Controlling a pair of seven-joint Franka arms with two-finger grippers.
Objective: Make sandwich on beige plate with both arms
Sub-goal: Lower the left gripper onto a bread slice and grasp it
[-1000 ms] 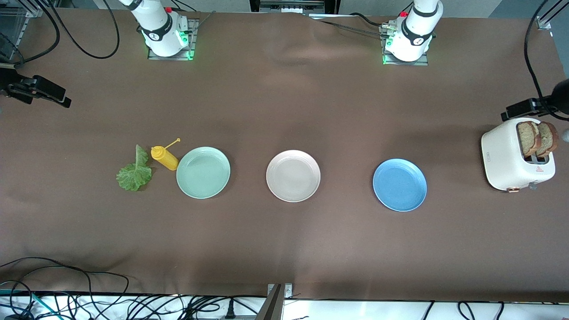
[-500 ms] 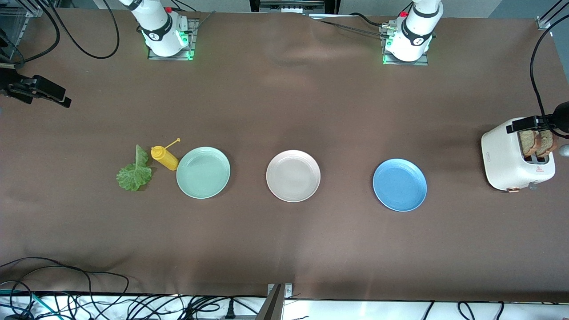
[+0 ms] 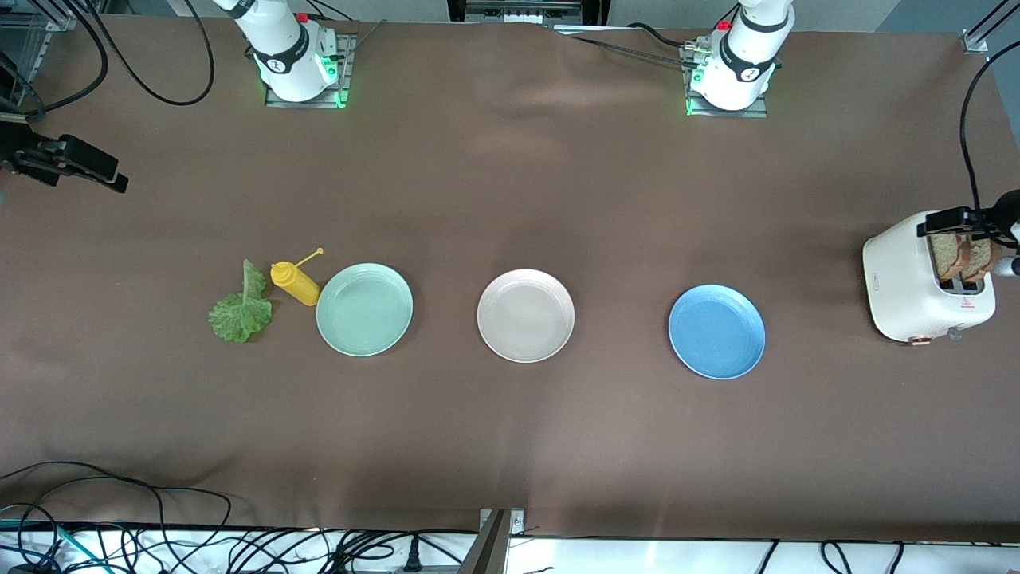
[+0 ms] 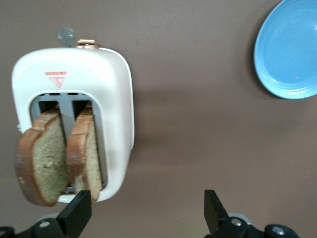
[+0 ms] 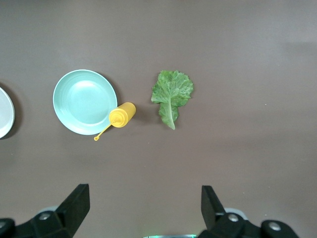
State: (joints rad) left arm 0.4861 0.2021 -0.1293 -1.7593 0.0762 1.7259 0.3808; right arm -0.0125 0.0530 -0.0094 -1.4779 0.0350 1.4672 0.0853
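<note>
I see the beige plate (image 3: 525,315) in the middle of the bench (image 3: 510,446), between the mint-green plate (image 3: 364,308) and the blue plate (image 3: 716,332). The lettuce leaf (image 3: 241,307) lies beside the yellow bottle (image 3: 295,283). My left tool (image 3: 968,223), spread wide, hangs over the bread slices (image 4: 57,156) in the toaster (image 3: 904,287). My right tool (image 5: 143,210), also spread, is high over the bench.

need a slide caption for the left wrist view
Open left gripper hovering over the white toaster, two bread slices up in its slots, blue plate beside it.
</note>
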